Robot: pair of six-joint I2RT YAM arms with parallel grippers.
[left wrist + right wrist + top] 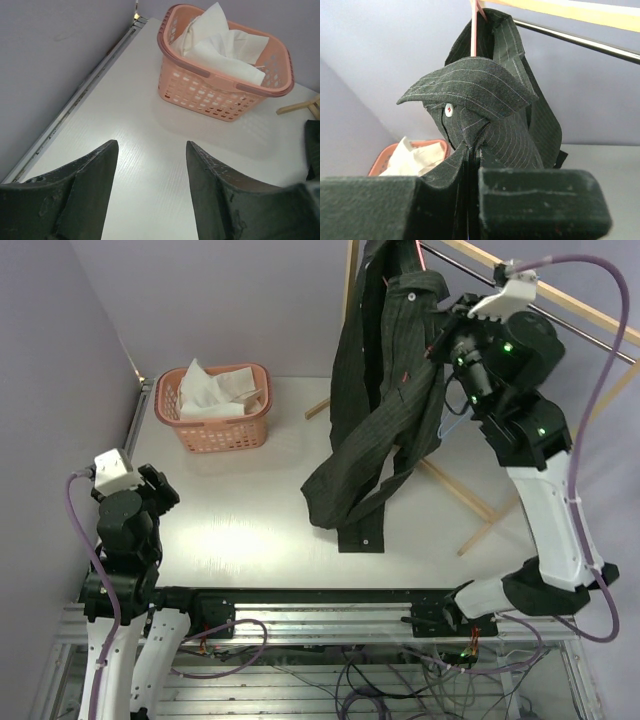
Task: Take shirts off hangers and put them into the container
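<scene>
Blocking the right half of the table [250, 525]: dark pinstriped shirt [385, 410] hanging down onto it, wooden rack poles [460, 491] slanting across behind. Lying open for passing: bare stretch between left gripper [151, 145] and salmon basket [215, 436]. Filling the basket's mouth: white shirt [215, 390], bulging above the rim.

Lilac walls [220, 300], wht table [250, 510], wood rack [462, 491]

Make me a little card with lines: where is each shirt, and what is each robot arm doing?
white shirt: in the orange basket
dark striped shirt: on the pink hanger, hanging from the rack
left end effector: open, empty, above the table
right end effector: shut on the dark striped shirt near its collar
</scene>
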